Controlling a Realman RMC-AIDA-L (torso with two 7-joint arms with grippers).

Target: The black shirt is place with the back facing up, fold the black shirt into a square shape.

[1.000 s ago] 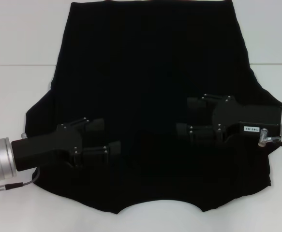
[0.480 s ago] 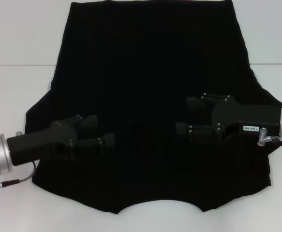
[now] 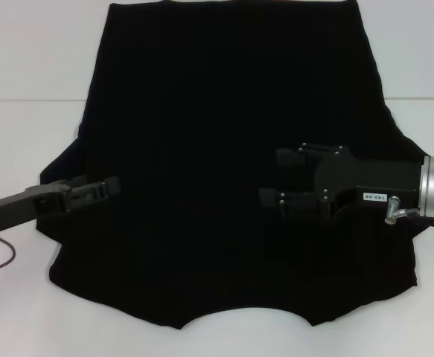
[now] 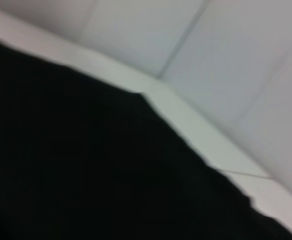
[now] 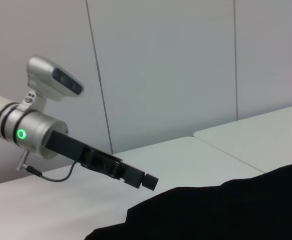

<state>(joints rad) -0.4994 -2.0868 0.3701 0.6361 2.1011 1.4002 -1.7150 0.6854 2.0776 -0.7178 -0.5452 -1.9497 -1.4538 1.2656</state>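
The black shirt (image 3: pixel 217 111) lies spread flat on the white table (image 3: pixel 23 59), with no lettering showing and its hem at the far end. It fills the lower left of the left wrist view (image 4: pixel 85 175) and shows low in the right wrist view (image 5: pixel 226 210). My left gripper (image 3: pixel 111 186) is over the shirt's left sleeve edge, turned on its side. It also shows in the right wrist view (image 5: pixel 148 181), just above the cloth. My right gripper (image 3: pixel 276 178) is open and empty over the shirt's right middle.
Bare white table surface lies on both sides of the shirt and along the near edge (image 3: pixel 246 335). A white panelled wall (image 5: pixel 161 65) stands behind the table. A seam in the table surface (image 3: pixel 30 100) runs across it at the left.
My left arm has pulled back to the left, from the shirt's lower middle to the left sleeve, and has rolled on its side. My right gripper has shifted slightly left.
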